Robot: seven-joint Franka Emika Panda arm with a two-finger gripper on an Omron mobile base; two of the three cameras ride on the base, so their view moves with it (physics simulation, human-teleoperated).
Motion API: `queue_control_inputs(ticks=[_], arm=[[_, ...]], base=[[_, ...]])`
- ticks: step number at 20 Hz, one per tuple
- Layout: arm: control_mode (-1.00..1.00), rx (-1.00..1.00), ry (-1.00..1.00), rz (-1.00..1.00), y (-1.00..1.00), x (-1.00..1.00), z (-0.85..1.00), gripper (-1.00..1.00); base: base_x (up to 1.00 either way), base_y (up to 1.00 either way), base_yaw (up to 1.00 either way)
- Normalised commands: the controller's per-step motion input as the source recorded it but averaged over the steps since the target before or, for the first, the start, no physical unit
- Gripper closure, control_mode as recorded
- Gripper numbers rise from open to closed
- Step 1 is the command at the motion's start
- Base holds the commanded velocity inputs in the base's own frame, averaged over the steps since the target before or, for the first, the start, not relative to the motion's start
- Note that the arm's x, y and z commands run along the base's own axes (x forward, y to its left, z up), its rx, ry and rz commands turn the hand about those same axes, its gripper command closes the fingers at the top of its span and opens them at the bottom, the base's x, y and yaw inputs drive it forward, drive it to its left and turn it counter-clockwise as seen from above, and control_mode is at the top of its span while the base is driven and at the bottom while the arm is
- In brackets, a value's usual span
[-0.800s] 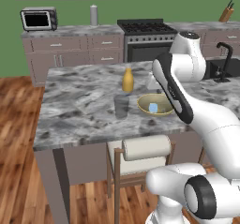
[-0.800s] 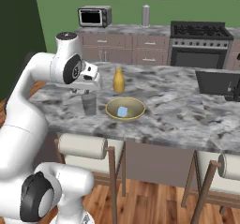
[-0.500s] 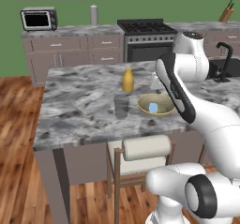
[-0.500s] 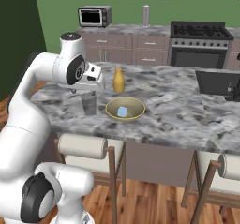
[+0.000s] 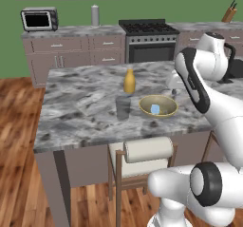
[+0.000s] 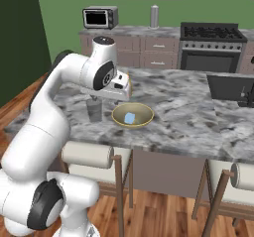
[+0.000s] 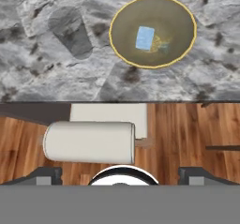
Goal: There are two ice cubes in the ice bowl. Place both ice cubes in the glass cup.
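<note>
The gripper (image 7: 120, 174) hangs high above the near edge of the island, its two dark fingertips (image 7: 45, 175) spread wide with nothing between them. Looking down past them, a stool (image 7: 89, 142) with a padded roll back stands on the wooden floor just under the counter's edge.

Further out on the grey marble counter (image 5: 80, 112) sits the ice bowl (image 7: 153, 31), wide and shallow with a yellowish rim. A pale-blue ice cube (image 7: 145, 38) lies near its middle; it reads as one block, though a second may be tucked against it, hard to tell. Just beside the bowl, not touching, stands the glass cup (image 7: 71, 32), upright, with nothing visible inside. Behind the cup stands a yellow-orange bottle (image 5: 129, 81).

Along the far wall are a stove (image 5: 146, 40), a microwave (image 5: 39, 18) and a grey canister (image 5: 95, 15).
</note>
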Motion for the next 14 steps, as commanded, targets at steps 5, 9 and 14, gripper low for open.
queue_control_inputs(ticks=[5,9,14], arm=[[-1.00,0.01,0.00,0.00,-0.17,0.21,-0.01,-1.00],[-1.00,0.06,0.12,0.00,-0.61,0.53,-0.17,-1.00],[-1.00,0.06,0.16,0.00,-0.57,0.52,-0.14,-1.00]], base=[[0.00,0.00,0.00],[0.00,0.00,0.00],[0.00,0.00,0.00]])
